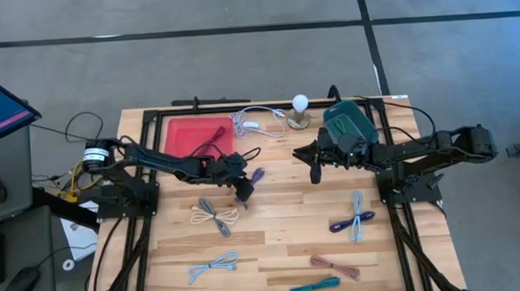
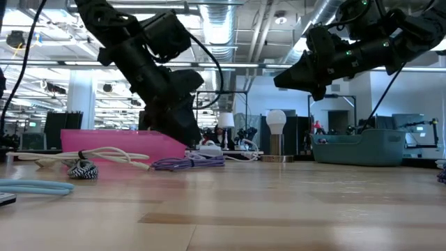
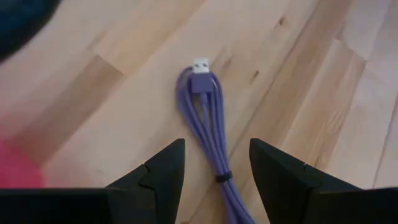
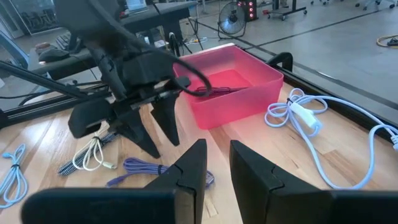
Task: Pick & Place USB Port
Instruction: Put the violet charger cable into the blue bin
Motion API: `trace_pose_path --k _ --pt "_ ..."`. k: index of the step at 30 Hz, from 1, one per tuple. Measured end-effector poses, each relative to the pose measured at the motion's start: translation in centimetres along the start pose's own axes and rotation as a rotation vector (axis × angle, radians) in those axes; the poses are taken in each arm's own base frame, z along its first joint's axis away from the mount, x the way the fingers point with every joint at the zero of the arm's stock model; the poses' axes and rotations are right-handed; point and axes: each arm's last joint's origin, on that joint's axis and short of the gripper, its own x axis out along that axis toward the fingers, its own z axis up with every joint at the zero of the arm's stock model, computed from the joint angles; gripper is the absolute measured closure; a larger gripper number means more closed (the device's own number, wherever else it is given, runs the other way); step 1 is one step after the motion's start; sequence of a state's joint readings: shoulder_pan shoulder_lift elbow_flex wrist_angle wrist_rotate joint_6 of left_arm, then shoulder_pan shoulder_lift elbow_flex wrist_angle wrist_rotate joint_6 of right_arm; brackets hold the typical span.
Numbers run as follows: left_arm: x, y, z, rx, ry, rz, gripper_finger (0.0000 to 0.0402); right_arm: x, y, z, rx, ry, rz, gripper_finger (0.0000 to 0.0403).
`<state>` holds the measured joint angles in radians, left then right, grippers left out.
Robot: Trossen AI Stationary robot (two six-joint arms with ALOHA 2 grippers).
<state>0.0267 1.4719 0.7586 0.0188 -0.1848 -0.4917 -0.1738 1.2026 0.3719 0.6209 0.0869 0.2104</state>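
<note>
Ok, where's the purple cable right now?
In the high view the purple cable lies on the table just right of the red bin, near the table's middle, with the open left gripper right over it.

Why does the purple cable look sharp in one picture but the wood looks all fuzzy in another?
In the left wrist view the purple cable lies sharp between the open left claw, while the red corner is smeared. In the low view the table right by the lens is out of focus, and the arms look dark against the bright room.
</note>
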Motion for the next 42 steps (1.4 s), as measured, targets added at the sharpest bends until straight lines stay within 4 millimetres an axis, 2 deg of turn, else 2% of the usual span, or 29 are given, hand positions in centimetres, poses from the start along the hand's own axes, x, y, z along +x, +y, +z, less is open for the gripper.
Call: trace_pose_path --k 6,27,32,42 --pt "0.82 0.00 -0.15 -0.003 -0.007 -0.002 0.0222 0.00 0.00 0.00 0.000 0.000 0.000 0.0340" --pt "0.89 0.01 -0.13 -0.001 -0.015 0.004 0.0217 0.00 0.00 -0.03 0.000 0.002 0.000 0.0340" --pt "0.89 0.01 -0.13 -0.033 -0.015 0.004 0.0217 0.00 -0.01 -0.07 -0.001 0.006 -0.001 0.0340" --pt "0.89 0.01 -0.14 -0.223 -0.015 0.003 0.0225 0.00 -0.02 -0.10 -0.001 0.009 -0.001 0.0340"
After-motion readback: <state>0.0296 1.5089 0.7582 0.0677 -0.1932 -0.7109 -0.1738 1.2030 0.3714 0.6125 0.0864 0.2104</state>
